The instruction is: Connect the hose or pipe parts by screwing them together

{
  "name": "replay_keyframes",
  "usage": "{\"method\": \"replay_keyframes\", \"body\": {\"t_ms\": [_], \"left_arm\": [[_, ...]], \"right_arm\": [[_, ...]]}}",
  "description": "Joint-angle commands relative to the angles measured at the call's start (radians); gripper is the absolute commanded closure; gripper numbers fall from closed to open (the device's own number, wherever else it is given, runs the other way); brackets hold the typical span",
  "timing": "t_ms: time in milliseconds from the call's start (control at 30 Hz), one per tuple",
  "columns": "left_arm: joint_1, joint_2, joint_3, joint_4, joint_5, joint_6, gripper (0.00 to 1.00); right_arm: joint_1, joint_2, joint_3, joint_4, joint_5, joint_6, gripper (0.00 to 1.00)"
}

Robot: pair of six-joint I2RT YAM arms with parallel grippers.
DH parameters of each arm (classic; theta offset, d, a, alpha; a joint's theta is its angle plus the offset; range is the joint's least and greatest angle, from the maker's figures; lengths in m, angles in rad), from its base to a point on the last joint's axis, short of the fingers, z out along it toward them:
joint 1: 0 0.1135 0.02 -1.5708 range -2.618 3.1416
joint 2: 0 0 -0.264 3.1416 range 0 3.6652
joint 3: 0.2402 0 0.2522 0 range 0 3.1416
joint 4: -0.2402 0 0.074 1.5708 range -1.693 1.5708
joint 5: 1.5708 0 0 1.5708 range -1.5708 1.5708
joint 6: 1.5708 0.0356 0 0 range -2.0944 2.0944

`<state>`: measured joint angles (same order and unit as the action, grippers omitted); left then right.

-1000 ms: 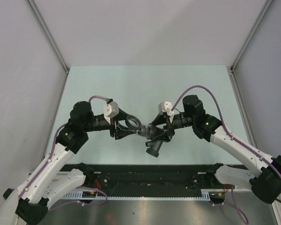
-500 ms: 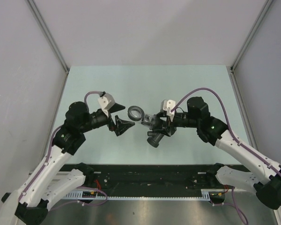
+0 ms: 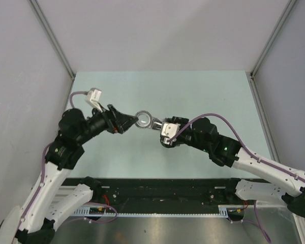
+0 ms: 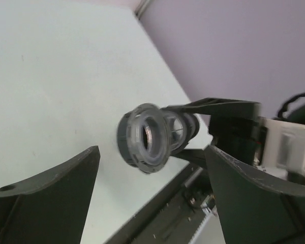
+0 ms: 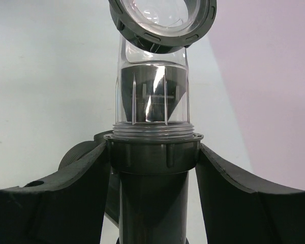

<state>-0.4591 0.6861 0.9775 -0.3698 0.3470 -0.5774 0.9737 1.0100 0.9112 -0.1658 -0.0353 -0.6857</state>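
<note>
We list: right hand [image 5: 151,152], fingers pinching the dark grey pipe fitting [image 5: 152,203], held above the desk [image 3: 203,96]; clear threaded connector [image 5: 150,96], standing in the fitting's collar; dark ring nut [image 4: 142,138] at the connector's far end, seemingly seated there; left hand [image 3: 128,122], spread wide, its fingers flanking the nut without touching.

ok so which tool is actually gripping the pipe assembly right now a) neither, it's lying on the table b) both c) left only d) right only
d: the right tool is clamped on the dark fitting, while the left tool stands open around the ring nut with a clear gap on each side.
</note>
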Motion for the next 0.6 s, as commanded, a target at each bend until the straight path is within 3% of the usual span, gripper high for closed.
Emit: {"method": "replay_keyframes", "body": {"t_ms": [0,300,500,567], "left_arm": [[0.062,0.153,0.073,-0.175,0.127,-0.145,0.13],[0.083,0.23,0.053,-0.176,0.175,-0.122,0.22],[0.083,0.277,0.047,-0.176,0.198,-0.095,0.4],[0.083,0.283,0.046,-0.179,0.198,-0.073,0.53]], "right_arm": [[0.062,-0.017,0.037,0.12,0.193,-0.113,1.0],[0.161,0.005,0.037,0.091,0.302,-0.167,1.0],[0.195,0.041,0.037,0.113,0.324,-0.183,1.0],[0.195,0.058,0.037,0.124,0.324,-0.164,1.0]]}}
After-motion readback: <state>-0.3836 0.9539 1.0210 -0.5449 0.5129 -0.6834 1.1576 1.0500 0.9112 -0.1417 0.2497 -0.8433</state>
